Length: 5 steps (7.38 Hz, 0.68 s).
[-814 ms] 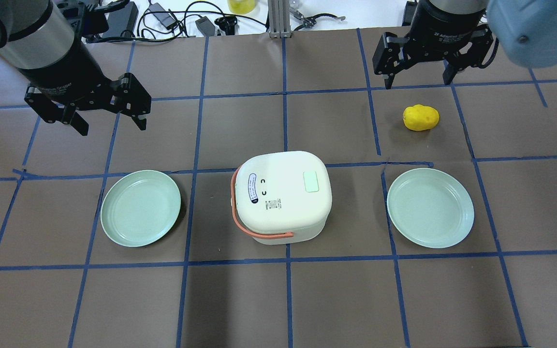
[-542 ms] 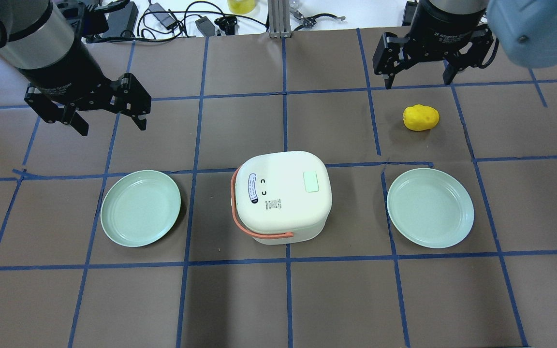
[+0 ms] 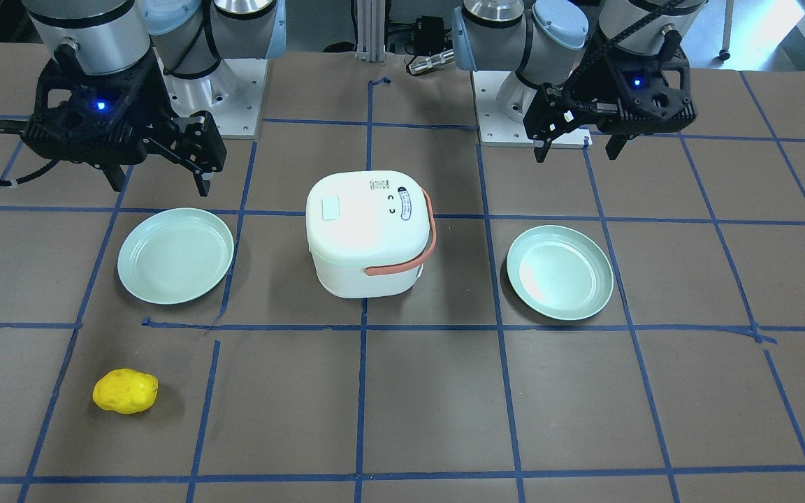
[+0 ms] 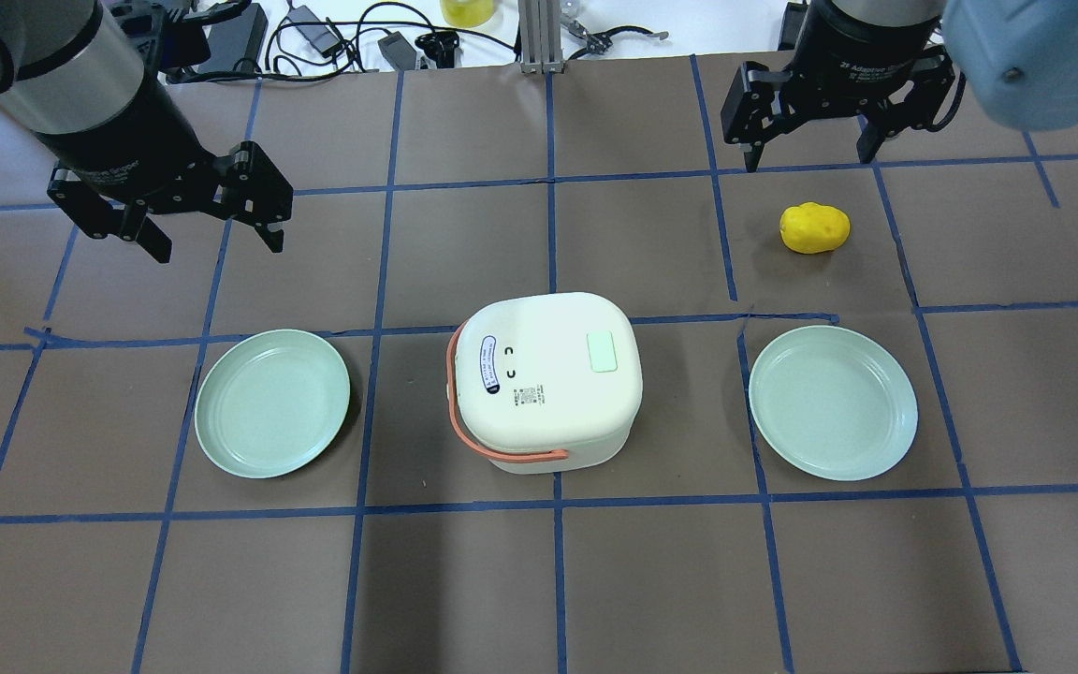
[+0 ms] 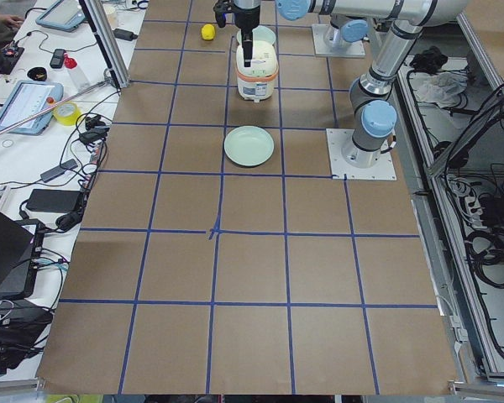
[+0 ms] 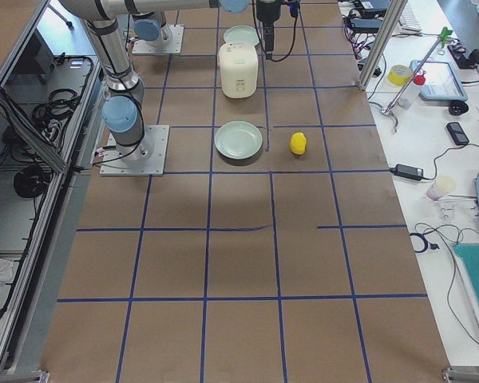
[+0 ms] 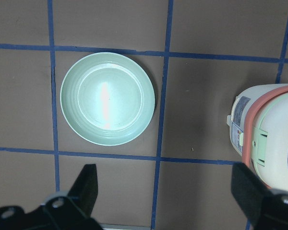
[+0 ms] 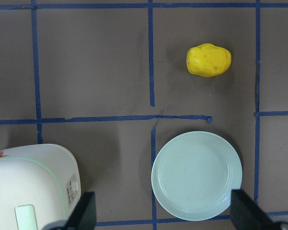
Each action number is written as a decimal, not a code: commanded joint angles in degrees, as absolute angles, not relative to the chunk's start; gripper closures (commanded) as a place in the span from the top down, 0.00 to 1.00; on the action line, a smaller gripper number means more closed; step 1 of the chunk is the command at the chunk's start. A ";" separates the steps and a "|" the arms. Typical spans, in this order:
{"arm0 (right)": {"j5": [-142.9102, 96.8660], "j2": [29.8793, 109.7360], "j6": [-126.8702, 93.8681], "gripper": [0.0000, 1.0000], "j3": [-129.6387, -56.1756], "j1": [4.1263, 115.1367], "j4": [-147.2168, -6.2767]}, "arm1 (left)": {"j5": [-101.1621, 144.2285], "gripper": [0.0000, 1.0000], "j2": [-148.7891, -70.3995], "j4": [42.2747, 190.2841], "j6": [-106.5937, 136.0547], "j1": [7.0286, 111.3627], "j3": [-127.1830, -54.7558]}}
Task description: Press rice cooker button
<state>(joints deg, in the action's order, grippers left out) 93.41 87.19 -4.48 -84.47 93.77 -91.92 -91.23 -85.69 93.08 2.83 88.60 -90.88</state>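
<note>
The white rice cooker [image 4: 539, 393] with an orange handle stands mid-table, lid shut. A pale green rectangular button [image 4: 603, 352] sits on its lid; it also shows in the front view [image 3: 330, 209]. My left gripper [image 4: 218, 245] hangs open and empty above the table, behind and to the left of the cooker. My right gripper [image 4: 810, 161] hangs open and empty at the far right, well behind the cooker. The left wrist view shows the cooker's handle side [image 7: 273, 139]. The right wrist view shows its lid corner [image 8: 31, 182].
A green plate [image 4: 272, 402] lies left of the cooker and another green plate [image 4: 832, 402] lies right of it. A yellow lumpy object [image 4: 814, 227] lies behind the right plate, under my right gripper. Cables and gear line the far table edge.
</note>
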 commanded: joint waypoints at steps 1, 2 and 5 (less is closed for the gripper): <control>93.43 87.19 -4.48 1.00 -84.46 93.78 -91.67 | -91.23 1.00 -85.69 93.08 2.90 88.59 -90.88; 93.43 87.19 -4.48 1.00 -84.46 93.78 -91.58 | -91.23 1.00 -85.69 93.08 2.81 88.59 -90.88; 91.07 87.19 -4.57 1.00 -84.72 93.96 -92.28 | -91.23 1.00 -85.69 93.08 2.81 88.59 -90.88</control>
<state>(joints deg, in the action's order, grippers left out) 92.56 87.19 -4.54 -84.59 93.90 -91.79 -91.23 -85.69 93.08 2.87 88.59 -90.88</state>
